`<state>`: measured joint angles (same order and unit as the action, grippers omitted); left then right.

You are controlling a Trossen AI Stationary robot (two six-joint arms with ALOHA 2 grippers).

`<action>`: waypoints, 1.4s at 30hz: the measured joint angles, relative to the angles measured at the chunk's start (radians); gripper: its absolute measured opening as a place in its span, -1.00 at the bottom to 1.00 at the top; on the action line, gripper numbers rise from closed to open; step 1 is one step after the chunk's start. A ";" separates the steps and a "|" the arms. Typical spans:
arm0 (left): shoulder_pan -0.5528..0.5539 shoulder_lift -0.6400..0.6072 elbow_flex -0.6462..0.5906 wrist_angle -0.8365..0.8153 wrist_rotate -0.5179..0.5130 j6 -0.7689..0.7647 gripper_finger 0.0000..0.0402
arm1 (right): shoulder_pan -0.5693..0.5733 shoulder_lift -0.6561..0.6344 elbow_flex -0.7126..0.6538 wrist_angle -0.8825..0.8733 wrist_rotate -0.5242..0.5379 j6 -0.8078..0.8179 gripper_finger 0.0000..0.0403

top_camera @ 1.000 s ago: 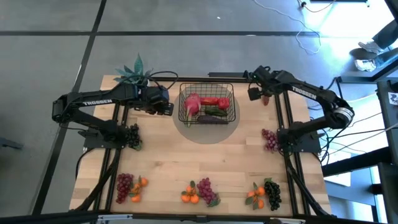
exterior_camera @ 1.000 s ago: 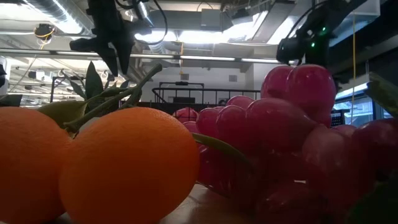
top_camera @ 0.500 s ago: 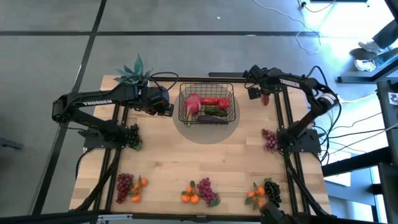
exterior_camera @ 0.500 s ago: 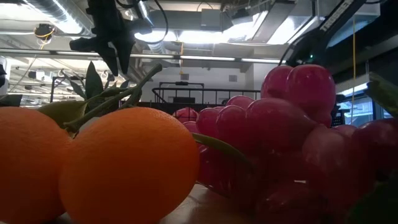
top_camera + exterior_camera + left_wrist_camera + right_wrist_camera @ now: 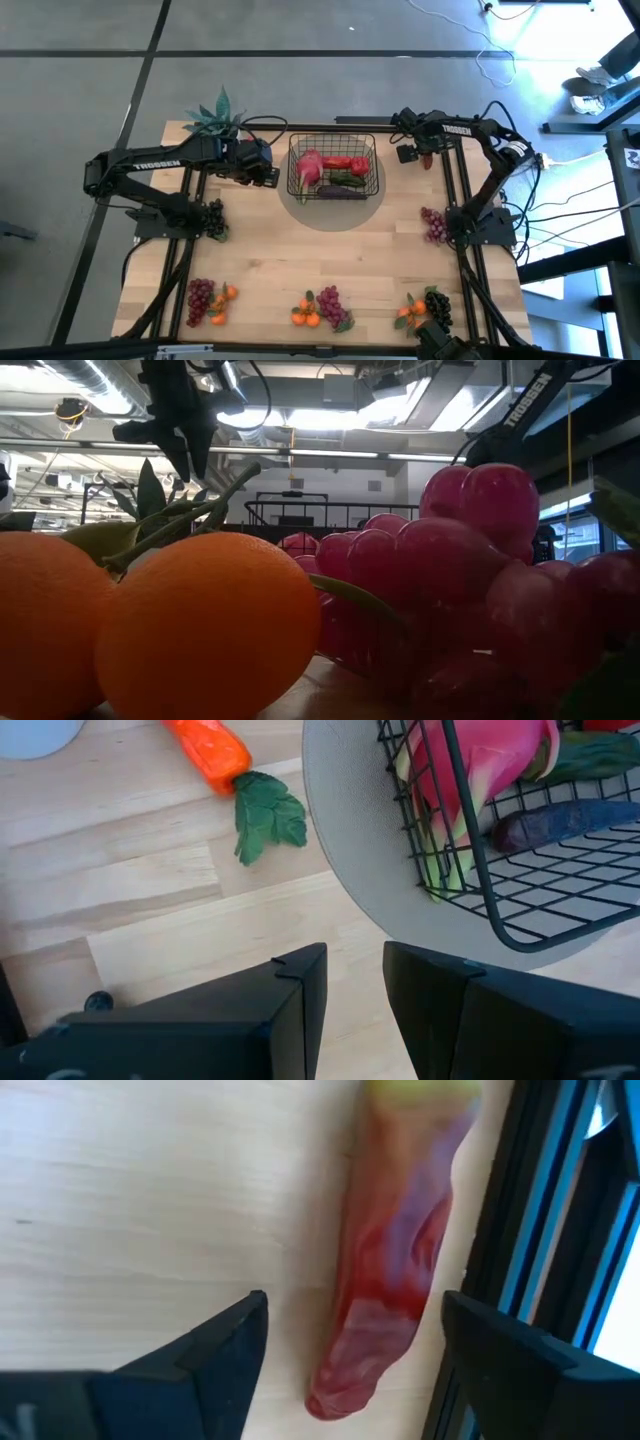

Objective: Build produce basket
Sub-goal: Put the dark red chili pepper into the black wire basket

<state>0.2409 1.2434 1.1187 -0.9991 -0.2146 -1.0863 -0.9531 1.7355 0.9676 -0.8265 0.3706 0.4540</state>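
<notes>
The black wire basket (image 5: 333, 168) stands on a round grey mat at the table's far middle. It holds a pink radish (image 5: 480, 780), a red pepper (image 5: 345, 162) and a dark eggplant (image 5: 570, 820). My left gripper (image 5: 355, 980) hovers just left of the basket, slightly open and empty. A carrot (image 5: 205, 745) lies on the wood beyond it. My right gripper (image 5: 355, 1330) is open at the far right, low over another red pepper (image 5: 395, 1250) that lies flat on the table. Its fingers stand on either side of the pepper's tip.
A spiky green plant (image 5: 215, 115) stands at the far left. Dark grapes (image 5: 212, 218) lie by the left arm's base, pink grapes (image 5: 434, 224) by the right arm's base. Grape bunches with oranges (image 5: 318, 310) line the near edge. A black frame rail (image 5: 540, 1230) runs beside the pepper.
My right gripper has gone down toward the red pepper at the far right, dropping out of sight behind the grapes in the low view, and its arm has folded in closer. My left arm has kept still.
</notes>
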 joint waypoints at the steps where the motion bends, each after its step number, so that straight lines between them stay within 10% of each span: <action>1: 0.000 0.000 0.000 0.000 0.000 0.000 -0.55 | 0.000 0.000 0.000 0.000 -0.006 -0.005 0.37; 25: 0.000 0.000 0.000 -0.002 0.000 0.011 -0.55 | -0.013 -0.001 0.000 0.030 -0.019 -0.042 -0.69; 42: 0.000 0.000 0.000 -0.002 0.000 0.026 -0.55 | 0.101 -0.099 0.001 -0.081 -0.067 -0.143 -0.72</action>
<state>0.2409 1.2434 1.1187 -1.0008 -0.2146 -1.0605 -0.8520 1.6363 0.9684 -0.9079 0.3041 0.3115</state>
